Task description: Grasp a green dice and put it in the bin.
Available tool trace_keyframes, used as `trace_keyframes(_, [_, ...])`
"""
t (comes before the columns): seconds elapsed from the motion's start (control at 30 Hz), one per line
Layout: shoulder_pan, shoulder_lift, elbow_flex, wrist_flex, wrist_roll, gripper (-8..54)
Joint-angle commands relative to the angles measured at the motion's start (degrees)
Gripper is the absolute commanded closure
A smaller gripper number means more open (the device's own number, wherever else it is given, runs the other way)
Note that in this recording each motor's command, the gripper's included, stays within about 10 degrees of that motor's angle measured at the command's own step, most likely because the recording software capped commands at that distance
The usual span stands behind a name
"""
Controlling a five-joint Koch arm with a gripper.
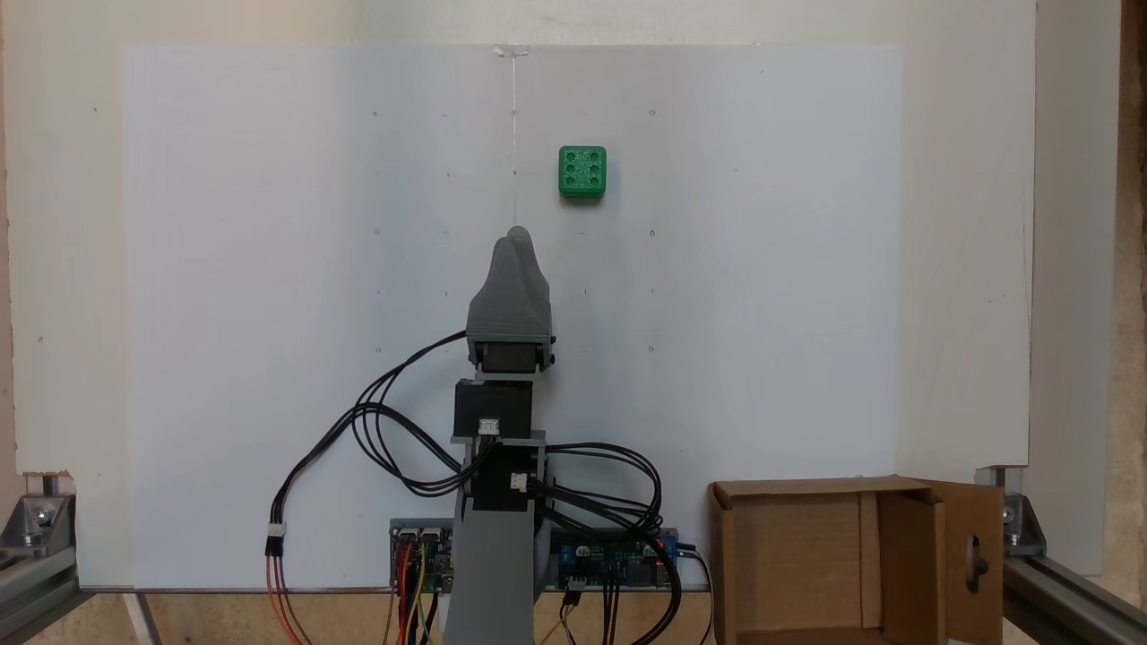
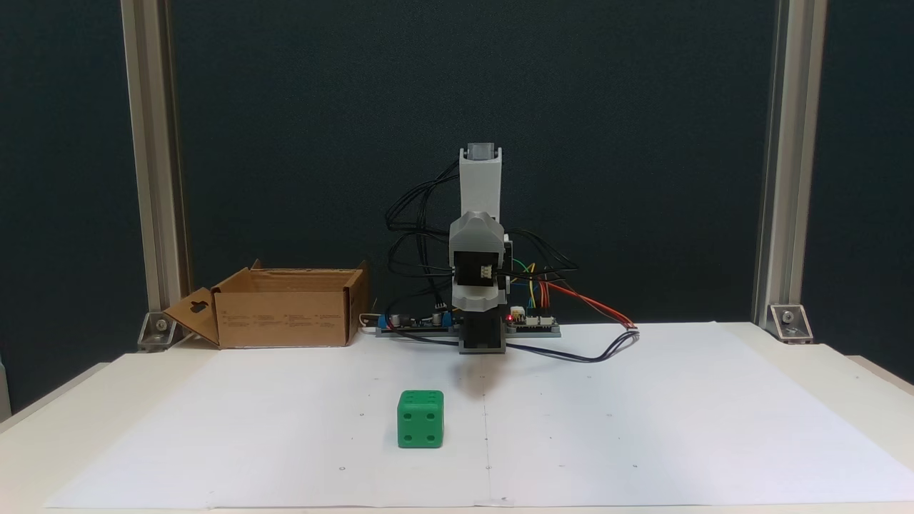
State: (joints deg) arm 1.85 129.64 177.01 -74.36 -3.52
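Note:
The green dice (image 1: 582, 171) (image 2: 420, 419) sits alone on the white paper sheet, with its six-pip face up in a fixed view from above. My gripper (image 1: 518, 236) is a grey tapered shape pointing forward over the white sheet, its tip well short of the dice and slightly to the left of it. Both fingertips show, one partly over the other, so its state is unclear. In the front fixed view the arm (image 2: 477, 243) stands folded behind the dice. The bin (image 1: 909, 555) (image 2: 282, 318), a brown cardboard box with open flaps, stands beside the arm's base with nothing visible inside.
Circuit boards (image 1: 618, 560) (image 2: 532, 321) and looped cables (image 1: 385, 430) lie around the arm's base. Aluminium frame posts (image 2: 153, 164) stand at the table's back corners. The white sheet (image 1: 269, 269) has bare room on both sides of the dice.

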Motion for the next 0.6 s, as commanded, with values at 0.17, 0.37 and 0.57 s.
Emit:
trace_keyframes(0.17, [-0.35,5.89,2.29,-0.18,1.93,1.8])
trace_keyframes(0.37, [-0.35,5.89,2.29,-0.18,1.93,1.8])
trace_keyframes(0.57, [-0.35,5.89,2.29,-0.18,1.93,2.2])
